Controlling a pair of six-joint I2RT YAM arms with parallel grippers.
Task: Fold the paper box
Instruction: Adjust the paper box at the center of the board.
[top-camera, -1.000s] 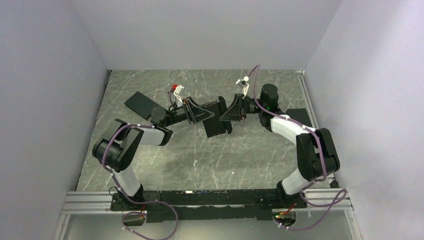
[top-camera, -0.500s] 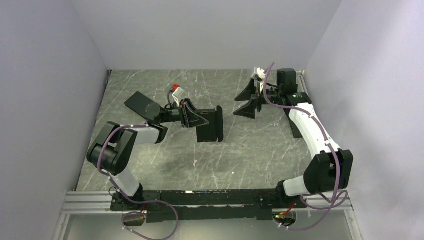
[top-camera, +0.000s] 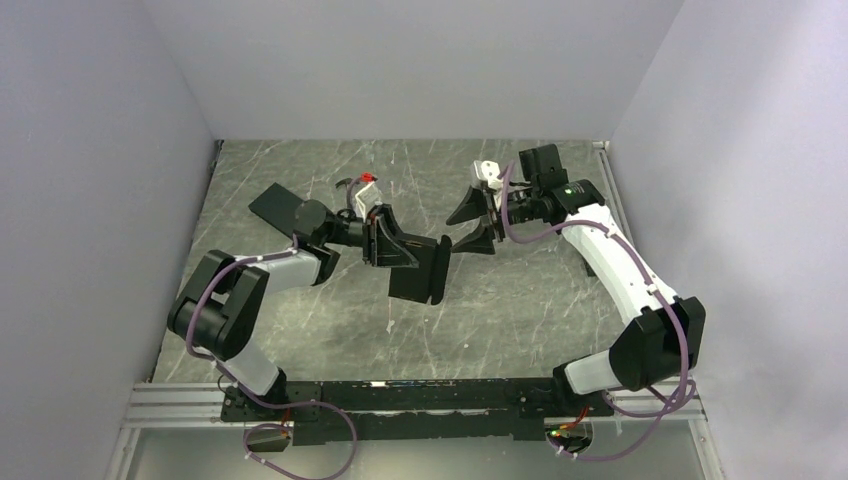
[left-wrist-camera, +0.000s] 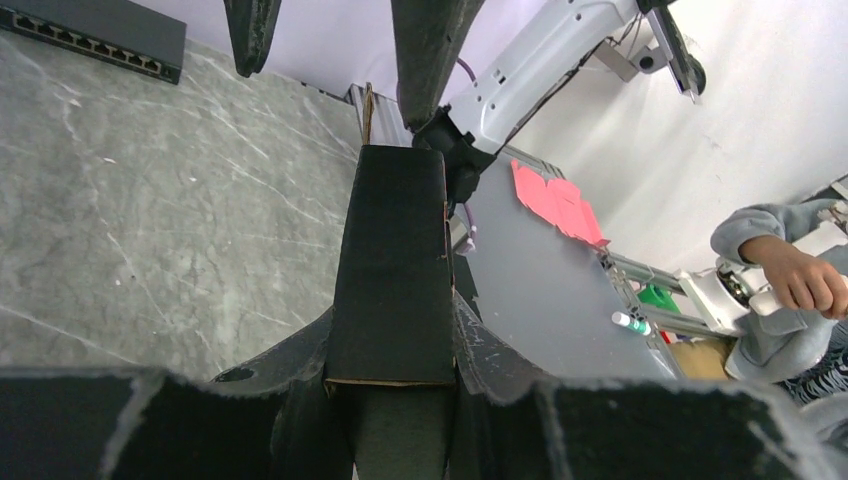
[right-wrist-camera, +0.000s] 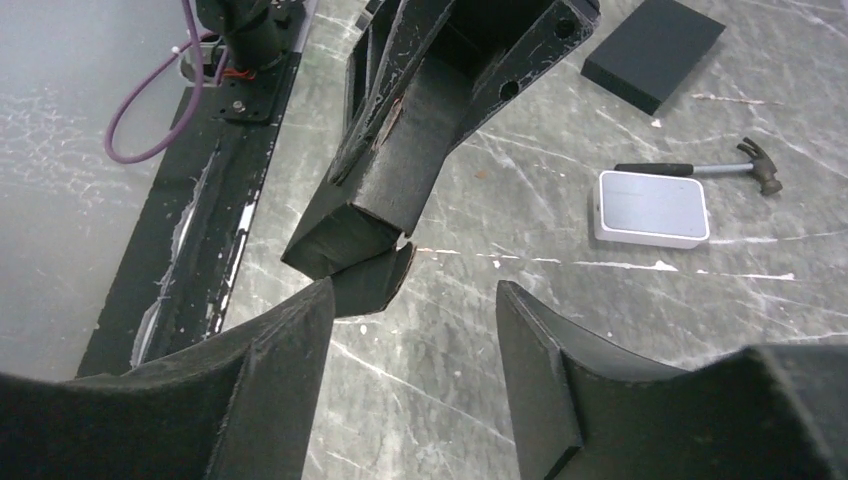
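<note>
We see the left gripper (top-camera: 386, 240) pinching the paper box (top-camera: 420, 268) over the middle of the table (top-camera: 330, 320), its two fingers (left-wrist-camera: 285, 372) pressed against the box's opposite faces. In the left wrist view the box rises between them as a narrow black shape seen edge-on. Most of its panels and tabs are hidden from us, and its near end is buried in the gripper. The box seems lifted off the table, though the overhead view does not settle that.

The right gripper (top-camera: 472, 226) stands spread with nothing between its fingers, just beside the box's upper right corner. From the right wrist, a flap (right-wrist-camera: 378, 280) hangs at the box's low end close to one fingertip (right-wrist-camera: 300, 320); we cannot tell whether they touch. Beyond lie a silver-grey case (right-wrist-camera: 652, 208), a hammer (right-wrist-camera: 700, 168) and a black slab (right-wrist-camera: 652, 50).
</note>
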